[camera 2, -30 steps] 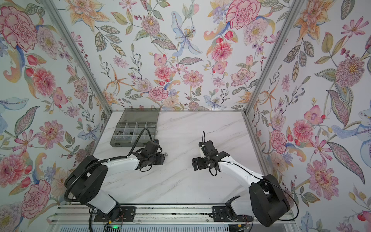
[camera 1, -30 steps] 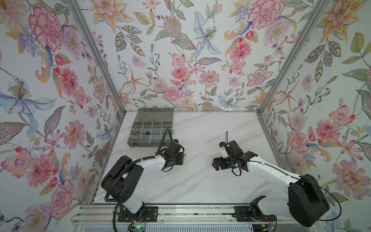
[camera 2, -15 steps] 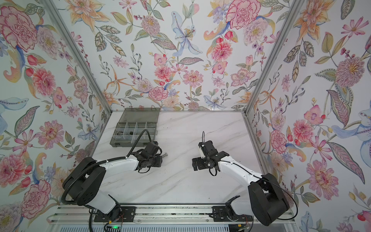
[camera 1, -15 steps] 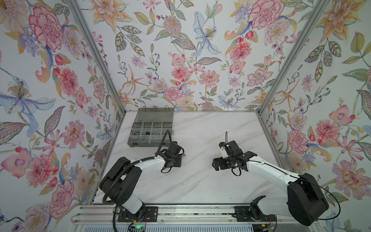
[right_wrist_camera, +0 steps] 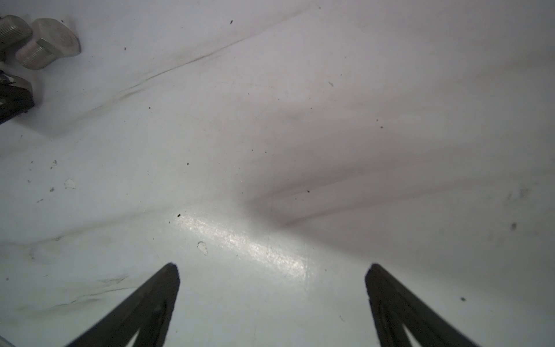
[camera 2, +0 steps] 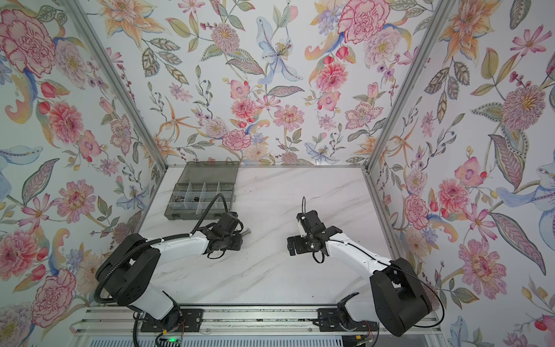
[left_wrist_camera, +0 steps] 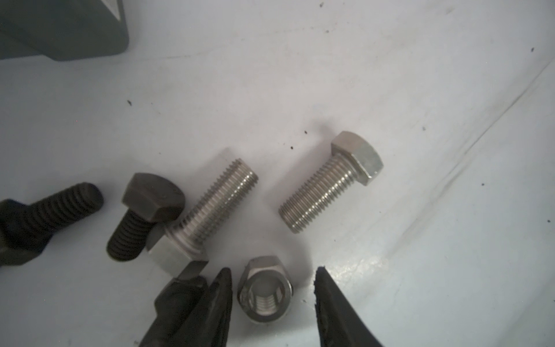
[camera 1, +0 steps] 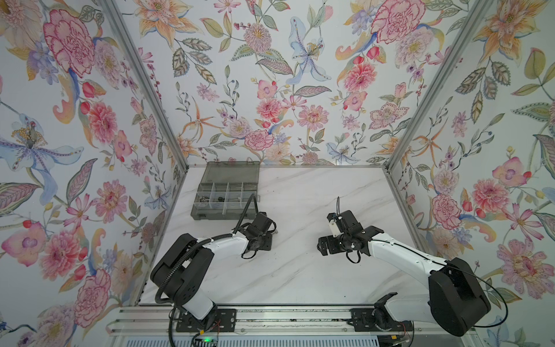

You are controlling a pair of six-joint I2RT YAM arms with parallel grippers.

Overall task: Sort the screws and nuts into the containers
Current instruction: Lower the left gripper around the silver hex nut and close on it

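In the left wrist view my left gripper (left_wrist_camera: 271, 273) is open, low over the white table. A silver hex nut (left_wrist_camera: 264, 290) stands between its fingers, with a narrow gap on one side and a wider one on the other. Just beyond lie two silver hex-head screws (left_wrist_camera: 330, 183) (left_wrist_camera: 210, 207) and two black screws (left_wrist_camera: 147, 216) (left_wrist_camera: 45, 216). The containers are cells of a smoky-grey organiser box (camera 1: 210, 214) (camera 2: 183, 214) at the back left, with a few small parts inside. My right gripper (right_wrist_camera: 273, 267) is open over bare table, holding nothing.
The box's lid (camera 1: 231, 172) lies open flat towards the back wall. A corner of the box (left_wrist_camera: 60, 30) shows in the left wrist view. Floral walls enclose the table on three sides. The right arm (camera 1: 348, 237) sits right of centre.
My left gripper's jaws have narrowed around the silver nut and the left wrist has shifted slightly. The right arm has not moved.
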